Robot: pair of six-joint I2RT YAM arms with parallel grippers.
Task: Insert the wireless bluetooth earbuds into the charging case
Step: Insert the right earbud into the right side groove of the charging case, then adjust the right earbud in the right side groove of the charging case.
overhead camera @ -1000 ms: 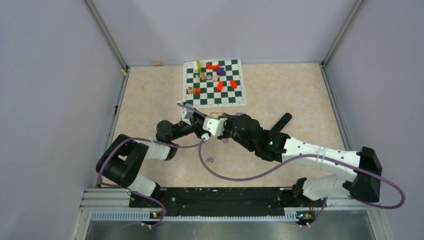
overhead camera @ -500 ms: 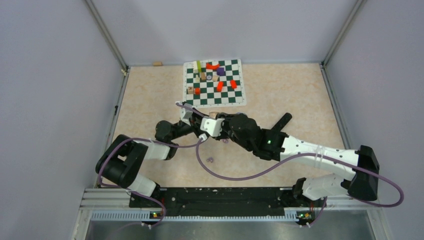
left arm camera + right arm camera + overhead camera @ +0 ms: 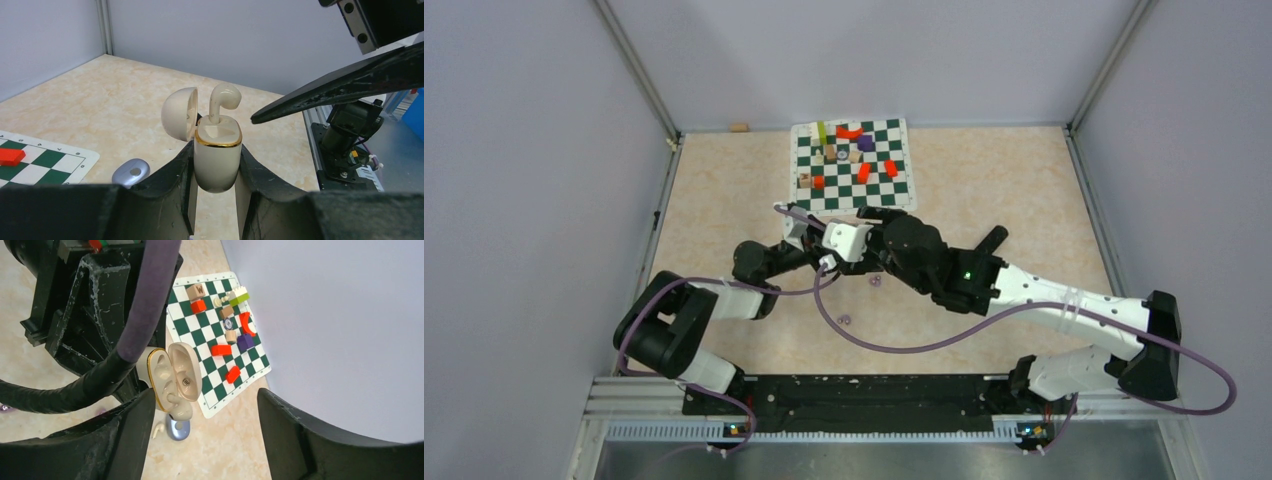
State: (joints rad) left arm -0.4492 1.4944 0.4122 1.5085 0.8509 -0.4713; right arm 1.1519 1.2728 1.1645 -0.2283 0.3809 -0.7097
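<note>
My left gripper (image 3: 216,156) is shut on the cream charging case (image 3: 216,160), which it holds upright with the lid (image 3: 180,114) swung open. One cream earbud (image 3: 223,97) stands in the case with its stem in a slot and its head sticking out above the gold rim. My right gripper (image 3: 205,397) is open, and nothing is between its fingers. One of those fingers (image 3: 340,85) hovers just to the right of the earbud. A second cream earbud (image 3: 159,429) lies on the table below the case.
A lilac oval object (image 3: 177,429) lies beside the loose earbud. A green chessboard (image 3: 854,165) with several small blocks sits at the back. Two tiny purple pieces (image 3: 874,282) (image 3: 844,319) and a black stick-shaped object (image 3: 989,243) lie on the table.
The right gripper's jaws have spread apart, and that arm has shifted slightly toward the chessboard. The left gripper still holds the case in the same place.
</note>
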